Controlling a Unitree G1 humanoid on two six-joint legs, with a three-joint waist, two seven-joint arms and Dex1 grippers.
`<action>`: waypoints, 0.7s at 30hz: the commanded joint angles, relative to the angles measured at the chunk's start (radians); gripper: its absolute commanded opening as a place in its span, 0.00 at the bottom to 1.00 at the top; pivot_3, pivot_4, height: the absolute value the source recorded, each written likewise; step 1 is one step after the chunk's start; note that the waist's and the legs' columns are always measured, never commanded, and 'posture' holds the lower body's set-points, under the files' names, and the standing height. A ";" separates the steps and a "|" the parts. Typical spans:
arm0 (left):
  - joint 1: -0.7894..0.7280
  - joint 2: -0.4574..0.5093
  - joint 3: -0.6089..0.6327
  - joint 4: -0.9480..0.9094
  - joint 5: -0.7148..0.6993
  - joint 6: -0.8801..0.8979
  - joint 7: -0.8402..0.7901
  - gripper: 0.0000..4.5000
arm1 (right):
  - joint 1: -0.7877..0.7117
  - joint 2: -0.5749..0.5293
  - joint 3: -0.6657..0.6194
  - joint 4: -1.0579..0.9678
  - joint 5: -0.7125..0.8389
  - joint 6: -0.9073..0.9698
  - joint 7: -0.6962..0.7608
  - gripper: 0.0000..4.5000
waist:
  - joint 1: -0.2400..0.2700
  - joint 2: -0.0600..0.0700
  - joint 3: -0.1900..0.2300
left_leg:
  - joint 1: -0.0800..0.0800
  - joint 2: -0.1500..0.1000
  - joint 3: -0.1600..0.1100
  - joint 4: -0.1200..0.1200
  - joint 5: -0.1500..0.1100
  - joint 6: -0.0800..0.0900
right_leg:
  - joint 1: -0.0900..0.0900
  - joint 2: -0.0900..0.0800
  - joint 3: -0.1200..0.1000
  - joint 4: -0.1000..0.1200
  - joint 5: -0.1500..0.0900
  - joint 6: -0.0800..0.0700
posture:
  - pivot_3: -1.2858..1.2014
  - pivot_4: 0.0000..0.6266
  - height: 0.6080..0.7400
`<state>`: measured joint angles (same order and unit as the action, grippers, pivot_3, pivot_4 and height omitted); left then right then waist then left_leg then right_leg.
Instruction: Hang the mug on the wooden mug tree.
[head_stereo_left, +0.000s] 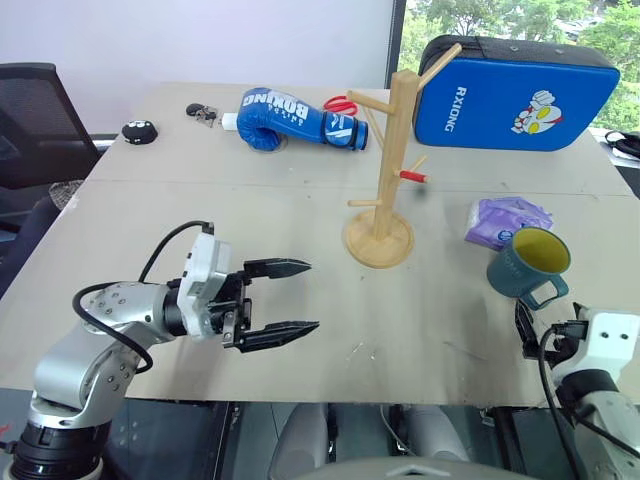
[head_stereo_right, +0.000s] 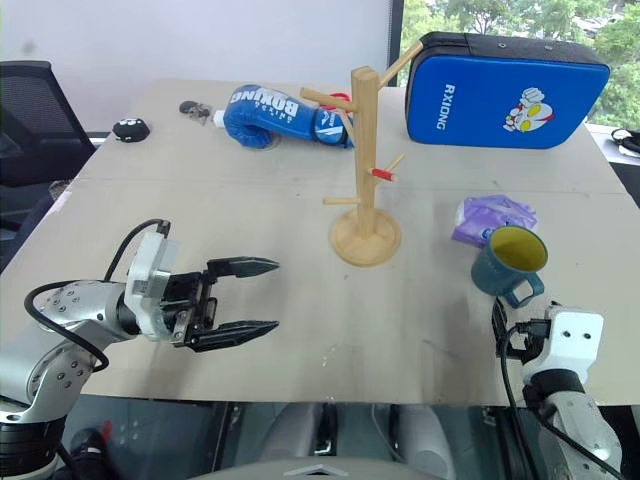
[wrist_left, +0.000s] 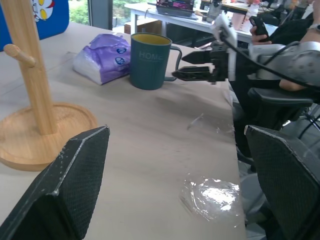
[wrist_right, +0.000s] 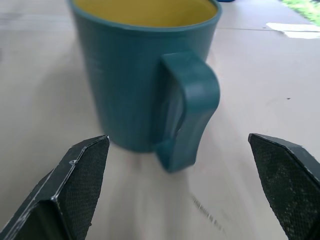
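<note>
I see the mug (head_stereo_left: 527, 263) standing upright on the table (head_stereo_left: 300, 210) just beside a purple tissue pack (head_stereo_left: 505, 219), right of the wooden mug tree (head_stereo_left: 385, 160), its loop handle turned toward the right gripper (wrist_left: 192, 66). That gripper's jaws are spread wide, level with the handle and just short of it, with nothing between them. The left gripper (head_stereo_left: 290, 298) hovers well apart from the mug, jaws likewise spread and empty, pointing across the table.

You can read "HOME" on the teal-blue ceramic mug (wrist_left: 149, 60), "RXIONG" on the blue rectangular pad (head_stereo_left: 515, 92), and "BOXING" on the blue boxing glove (head_stereo_left: 295, 118).
</note>
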<state>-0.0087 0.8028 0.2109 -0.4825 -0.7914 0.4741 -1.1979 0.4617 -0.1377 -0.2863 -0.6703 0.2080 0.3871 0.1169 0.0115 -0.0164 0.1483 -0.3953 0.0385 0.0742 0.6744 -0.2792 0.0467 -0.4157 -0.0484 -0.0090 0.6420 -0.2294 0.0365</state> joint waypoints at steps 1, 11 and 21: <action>0.008 0.018 0.033 -0.033 -0.029 -0.005 -0.012 0.99 | -0.025 -0.002 -0.010 0.013 -0.032 -0.019 -0.032 1.00 | 0.000 0.000 0.000 | 0.000 0.000 0.000 0.000 0.000 0.000 | 0.000 0.000 0.000 0.000 0.000 0.000 | 0.52 0.24 1.00; 0.031 0.023 0.052 -0.049 -0.036 -0.006 0.000 1.00 | -0.113 -0.023 -0.067 0.094 -0.049 -0.024 -0.058 0.42 | -0.001 0.000 0.000 | 0.000 0.000 0.000 0.000 0.000 0.000 | 0.000 0.001 0.000 0.000 0.000 0.000 | 0.52 0.24 1.00; 0.021 0.008 0.038 -0.034 -0.026 -0.018 0.014 1.00 | -0.180 -0.078 -0.092 0.161 -0.061 -0.022 -0.039 0.01 | -0.001 0.000 0.000 | 0.001 0.000 0.000 0.000 0.000 0.000 | 0.000 0.001 0.001 0.000 0.000 0.000 | 0.52 0.24 1.00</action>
<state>0.0224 0.8138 0.2307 -0.4985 -0.8077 0.4732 -1.1910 0.2935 -0.1929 -0.3477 -0.5174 0.1455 0.3767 0.0707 0.0107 -0.0164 0.1483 -0.3947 0.0384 0.0748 0.6742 -0.2791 0.0468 -0.4154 -0.0469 -0.0078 0.6423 -0.2291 0.0362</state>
